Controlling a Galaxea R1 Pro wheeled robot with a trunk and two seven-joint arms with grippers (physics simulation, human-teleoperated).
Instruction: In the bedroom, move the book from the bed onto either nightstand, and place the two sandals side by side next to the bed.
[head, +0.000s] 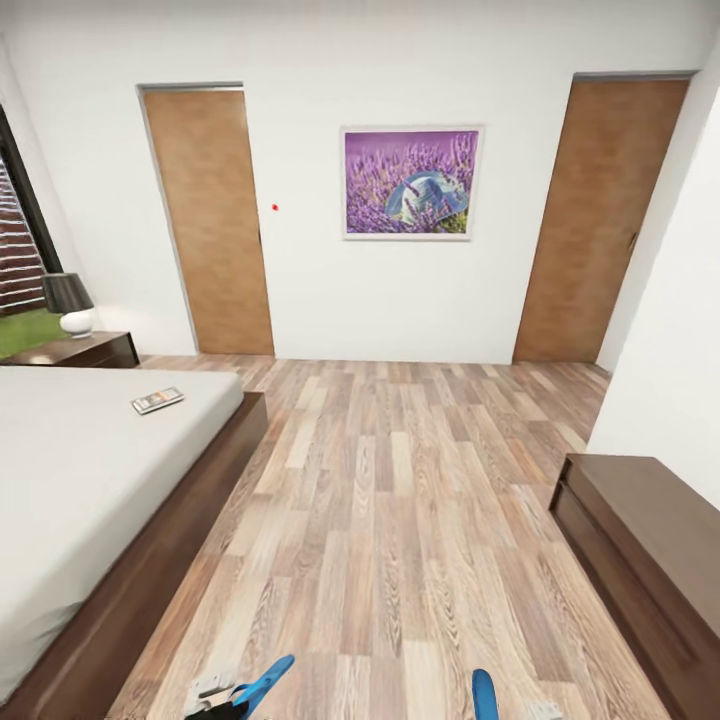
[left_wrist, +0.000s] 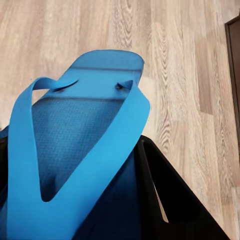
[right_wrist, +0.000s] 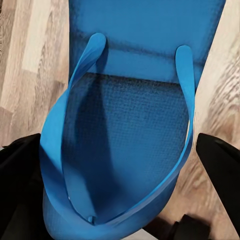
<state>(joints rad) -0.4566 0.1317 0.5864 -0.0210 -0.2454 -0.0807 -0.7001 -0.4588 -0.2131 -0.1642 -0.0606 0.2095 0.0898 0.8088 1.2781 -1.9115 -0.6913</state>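
The book (head: 157, 400) lies flat on the white mattress of the bed (head: 70, 480), near its far corner. Beyond the bed stands a dark nightstand (head: 85, 350) carrying a lamp. One blue sandal (head: 264, 683) pokes up at the lower edge of the head view, and my left gripper (left_wrist: 75, 200) is shut on it, black fingers (left_wrist: 167, 200) pressing its sides. A second blue sandal (head: 484, 694) is held above the plank floor with my right gripper (right_wrist: 120, 170) shut on it, one finger on each side of its sole (right_wrist: 135, 125).
A low dark wooden bench (head: 640, 540) lines the right wall. Two brown doors (head: 210, 220) (head: 600, 220) and a purple painting (head: 410, 182) are on the far wall. Open plank floor (head: 400, 500) runs between bed and bench. A window (head: 15, 250) is at far left.
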